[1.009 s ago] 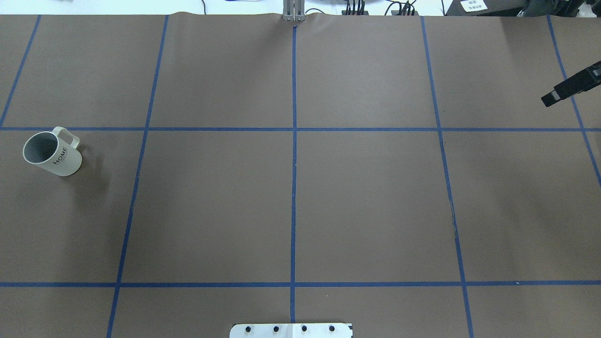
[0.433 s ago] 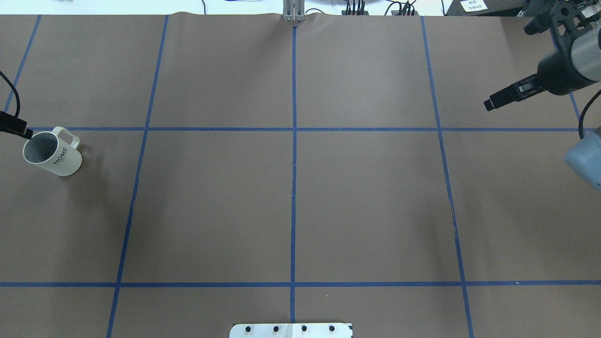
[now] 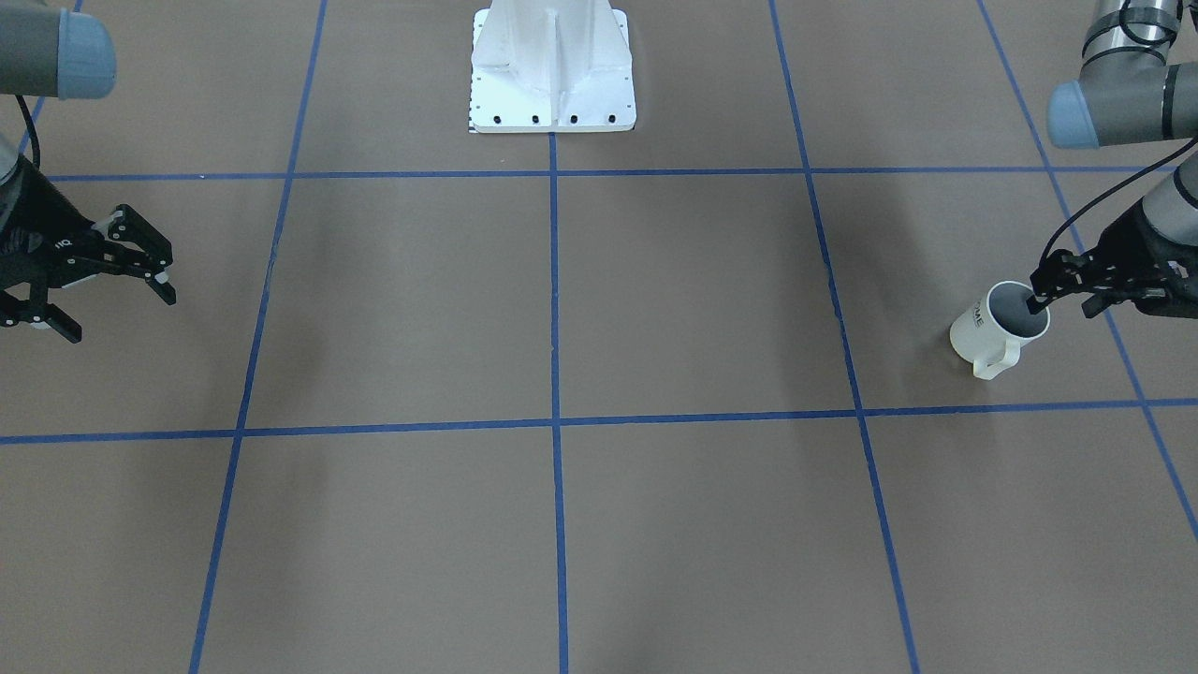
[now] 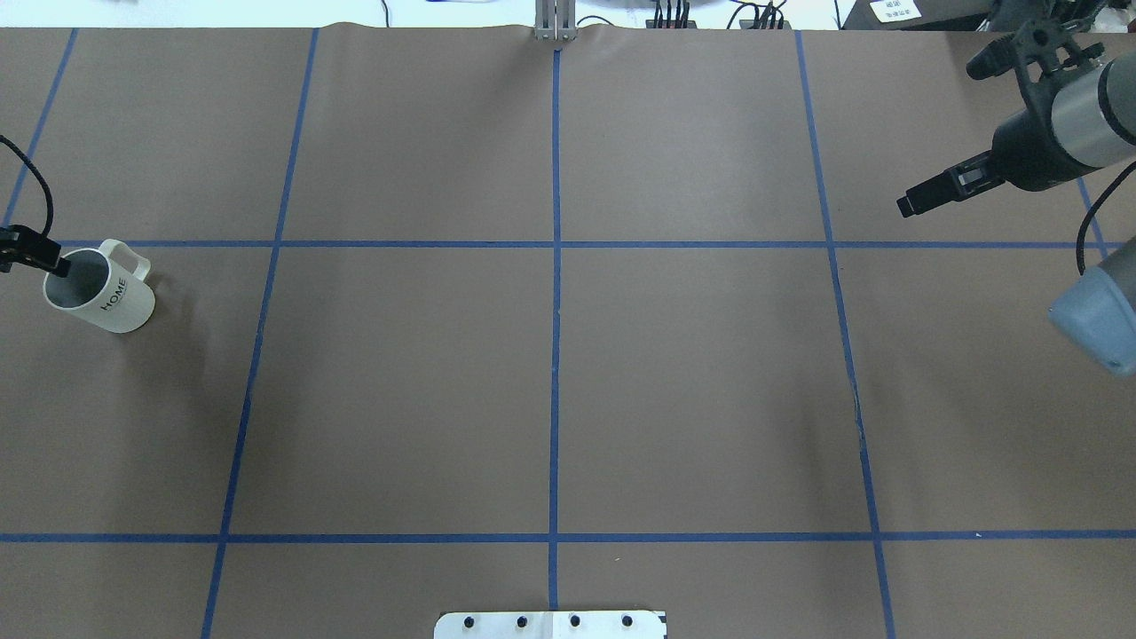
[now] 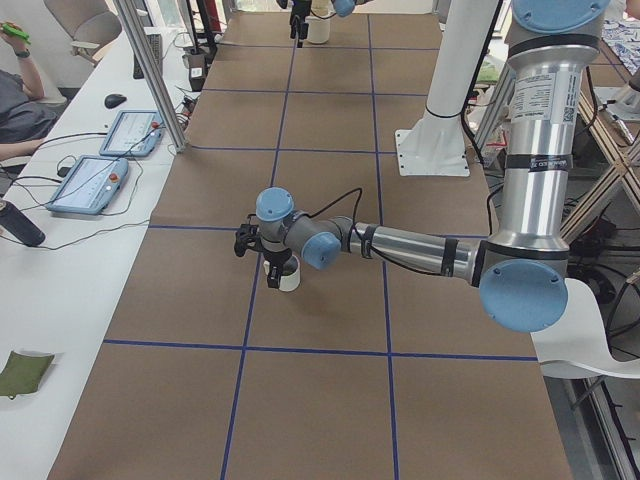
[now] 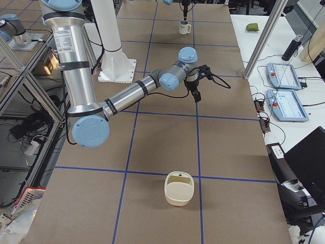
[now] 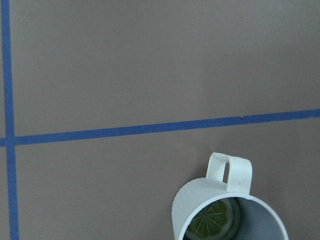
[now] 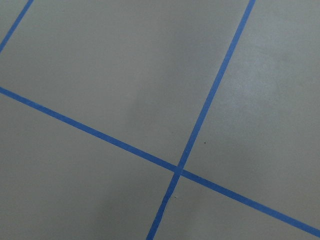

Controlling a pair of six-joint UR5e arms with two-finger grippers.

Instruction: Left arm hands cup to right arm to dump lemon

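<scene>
While the left pincer (image 3: 1061,303), fingers parted, straddles the rim of the upright HOME mug (image 3: 980,331) at the left end of the worktop (image 3: 655,281), it should clamp squarely and lift level, keeping the lemon slice (image 7: 212,220) inside; the right pincer (image 3: 114,309) hangs wide.

Bright even overhead light; soft faint shadows by cup (image 4: 115,302); pics sharp.

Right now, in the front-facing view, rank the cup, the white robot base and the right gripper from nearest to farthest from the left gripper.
1. The cup: directly at the left gripper, near the view's right edge, with one finger over its mouth.
2. The white robot base: top middle of the view.
3. The right gripper: across the table, at the view's left edge.
</scene>
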